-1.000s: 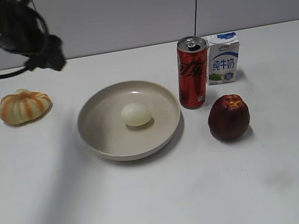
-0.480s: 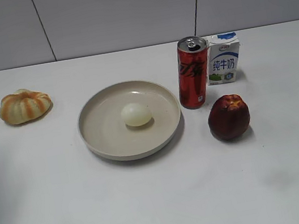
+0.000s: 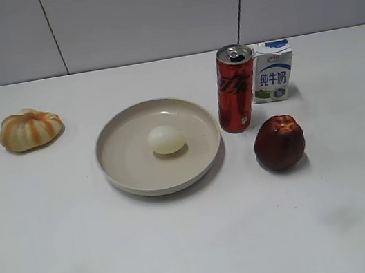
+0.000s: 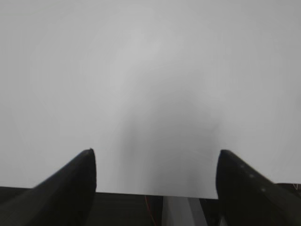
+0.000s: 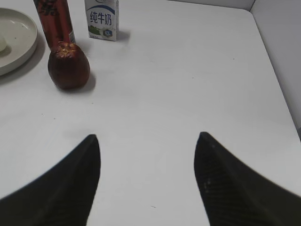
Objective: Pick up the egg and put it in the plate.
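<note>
The pale cream egg (image 3: 166, 140) lies inside the large beige plate (image 3: 120, 161) at the middle of the table in the exterior view. The plate's rim also shows in the right wrist view (image 5: 26, 47), with a sliver of the egg (image 5: 2, 44) at the left border. Neither arm shows in the exterior view. My left gripper (image 4: 155, 153) is open and empty over bare white table near its edge. My right gripper (image 5: 148, 139) is open and empty over the table, to the right of the plate.
An orange-and-cream bread roll sits at the left. A red can (image 3: 235, 88), a small milk carton (image 3: 272, 71) and a dark red apple-like fruit (image 3: 279, 143) stand right of the plate. The wall's foot borders the table at the right (image 5: 277, 61).
The left arm, seen at the upper left one second ago, has withdrawn out of the exterior view. The egg and plate have not moved.
</note>
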Available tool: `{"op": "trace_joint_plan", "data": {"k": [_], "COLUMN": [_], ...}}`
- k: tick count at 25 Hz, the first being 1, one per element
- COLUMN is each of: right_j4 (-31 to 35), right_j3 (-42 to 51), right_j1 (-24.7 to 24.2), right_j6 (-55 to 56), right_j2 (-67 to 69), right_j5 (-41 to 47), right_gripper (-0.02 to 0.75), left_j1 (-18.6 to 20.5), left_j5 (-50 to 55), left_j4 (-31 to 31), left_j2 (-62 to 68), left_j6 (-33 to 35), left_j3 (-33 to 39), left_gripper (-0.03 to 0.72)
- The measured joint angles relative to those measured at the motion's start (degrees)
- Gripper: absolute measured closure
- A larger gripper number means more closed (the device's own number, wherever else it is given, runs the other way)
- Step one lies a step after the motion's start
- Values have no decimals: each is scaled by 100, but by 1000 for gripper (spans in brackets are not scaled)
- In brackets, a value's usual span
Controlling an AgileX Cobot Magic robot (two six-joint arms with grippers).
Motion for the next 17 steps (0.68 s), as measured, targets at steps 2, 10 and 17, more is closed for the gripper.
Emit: {"op": "trace_joint_plan", "data": {"k": [2, 10, 17], "right_j4": [0, 0, 0], "right_j3": [0, 0, 0], "right_j1": [0, 0, 0], "right_j6": [0, 0, 0], "right_j2": [0, 0, 0], "right_j5": [0, 0, 0], "right_gripper": [259, 259, 259], "left_j1": [0, 0, 0], "left_j5": [-54, -179, -179], "left_j4": [0, -69, -75], "left_j2": [-574, -3008, -4495], "left_j6": [0, 0, 0], "left_j3": [383, 798, 803], "left_gripper": [103, 118, 125]}}
